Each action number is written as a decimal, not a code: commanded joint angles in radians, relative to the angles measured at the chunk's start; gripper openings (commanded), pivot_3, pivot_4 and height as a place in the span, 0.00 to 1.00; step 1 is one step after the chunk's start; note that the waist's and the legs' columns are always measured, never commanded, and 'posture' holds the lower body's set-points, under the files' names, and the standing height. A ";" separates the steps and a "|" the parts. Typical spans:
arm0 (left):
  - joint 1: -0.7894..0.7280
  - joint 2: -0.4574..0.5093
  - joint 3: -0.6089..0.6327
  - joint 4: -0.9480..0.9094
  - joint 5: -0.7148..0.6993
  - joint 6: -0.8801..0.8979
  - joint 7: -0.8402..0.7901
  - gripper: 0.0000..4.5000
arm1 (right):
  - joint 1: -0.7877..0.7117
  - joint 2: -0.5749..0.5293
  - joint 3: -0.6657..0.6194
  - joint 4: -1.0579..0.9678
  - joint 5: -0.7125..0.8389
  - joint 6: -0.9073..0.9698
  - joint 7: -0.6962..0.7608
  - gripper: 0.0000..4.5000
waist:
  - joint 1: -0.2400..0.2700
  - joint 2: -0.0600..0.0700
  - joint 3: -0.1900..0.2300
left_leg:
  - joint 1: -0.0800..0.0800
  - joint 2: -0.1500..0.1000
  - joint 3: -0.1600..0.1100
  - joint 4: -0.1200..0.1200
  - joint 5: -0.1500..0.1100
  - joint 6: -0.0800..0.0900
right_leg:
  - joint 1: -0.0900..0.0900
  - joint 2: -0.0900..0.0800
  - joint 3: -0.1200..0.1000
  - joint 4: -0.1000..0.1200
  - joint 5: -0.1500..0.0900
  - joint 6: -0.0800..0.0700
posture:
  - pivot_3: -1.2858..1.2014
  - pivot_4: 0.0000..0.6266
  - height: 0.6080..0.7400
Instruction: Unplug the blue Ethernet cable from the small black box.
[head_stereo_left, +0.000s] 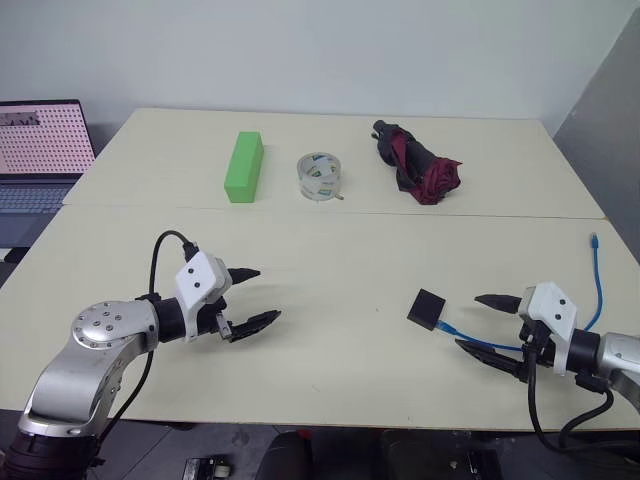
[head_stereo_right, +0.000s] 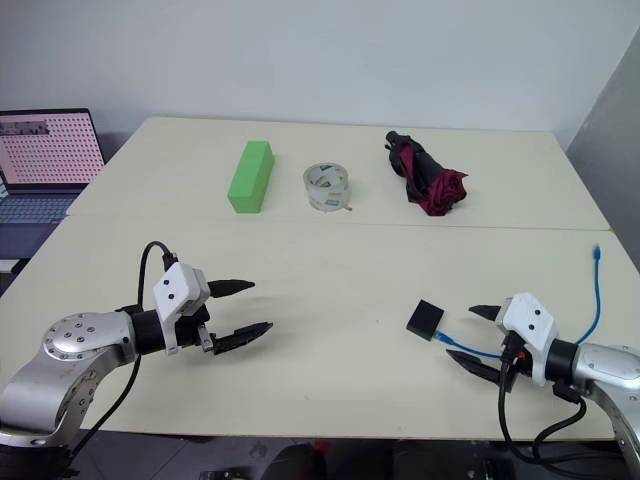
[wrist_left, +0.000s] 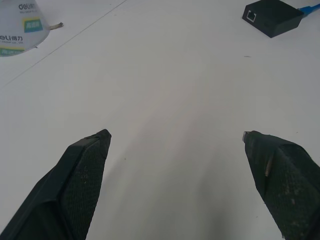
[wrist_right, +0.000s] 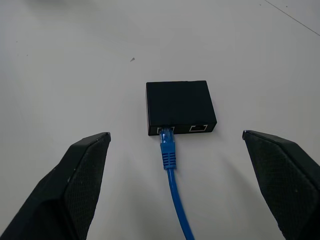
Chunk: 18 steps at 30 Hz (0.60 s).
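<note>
The small black box (head_stereo_left: 428, 308) lies flat on the cream table (head_stereo_left: 330, 250), right of centre near the front. The blue Ethernet cable (wrist_right: 172, 175) is plugged into one of the two ports on the box's side; it runs back under my right gripper and loops up to a free plug tip (head_stereo_left: 594, 240) at the table's right edge. My right gripper (head_stereo_left: 477, 322) stands open a short way to the right of the box, its fingers either side of the cable, touching nothing. My left gripper (head_stereo_left: 260, 296) is open and empty over the front left of the table, far from the box (wrist_left: 271, 17).
A green block (head_stereo_left: 244, 166), a roll of clear tape (head_stereo_left: 320, 177) and a folded dark red umbrella (head_stereo_left: 415, 162) lie in a row across the back half of the table. A laptop (head_stereo_left: 40, 150) sits off the table's left side.
</note>
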<state>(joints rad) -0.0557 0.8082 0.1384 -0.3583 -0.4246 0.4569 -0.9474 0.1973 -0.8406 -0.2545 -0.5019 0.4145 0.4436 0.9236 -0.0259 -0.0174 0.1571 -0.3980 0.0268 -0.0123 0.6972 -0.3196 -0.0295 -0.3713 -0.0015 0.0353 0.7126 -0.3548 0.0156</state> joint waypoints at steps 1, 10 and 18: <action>-0.014 0.001 0.020 -0.049 -0.031 0.004 0.001 1.00 | 0.003 -0.006 -0.027 -0.013 0.002 -0.021 0.001 1.00 | 0.000 0.000 0.000 | 0.000 0.000 0.000 0.000 0.000 0.000 | 0.000 0.000 0.000 0.000 0.000 0.000 | 0.52 0.24 1.00; -0.015 0.014 -0.001 -0.067 -0.027 0.018 -0.004 1.00 | 0.025 -0.017 -0.035 -0.023 -0.007 -0.011 -0.005 1.00 | 0.000 0.000 0.000 | 0.000 0.000 0.000 0.000 0.000 0.000 | 0.000 0.000 0.000 0.000 0.000 0.000 | 0.52 0.24 1.00; -0.084 0.000 -0.104 -0.083 -0.043 0.062 -0.038 1.00 | 0.121 -0.014 -0.084 -0.092 -0.006 0.030 -0.030 1.00 | 0.003 0.000 0.000 | 0.000 0.000 0.000 0.000 0.000 0.000 | 0.000 0.000 0.000 0.000 0.000 0.000 | 0.52 0.24 1.00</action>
<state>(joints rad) -0.1103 0.8073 0.0581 -0.4053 -0.4553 0.5135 -0.9739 0.3002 -0.8449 -0.3007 -0.5477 0.4071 0.4612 0.9071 -0.0230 -0.0174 0.1570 -0.3980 0.0265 -0.0121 0.6975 -0.3196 -0.0295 -0.3709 -0.0015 0.0356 0.7126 -0.3548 0.0157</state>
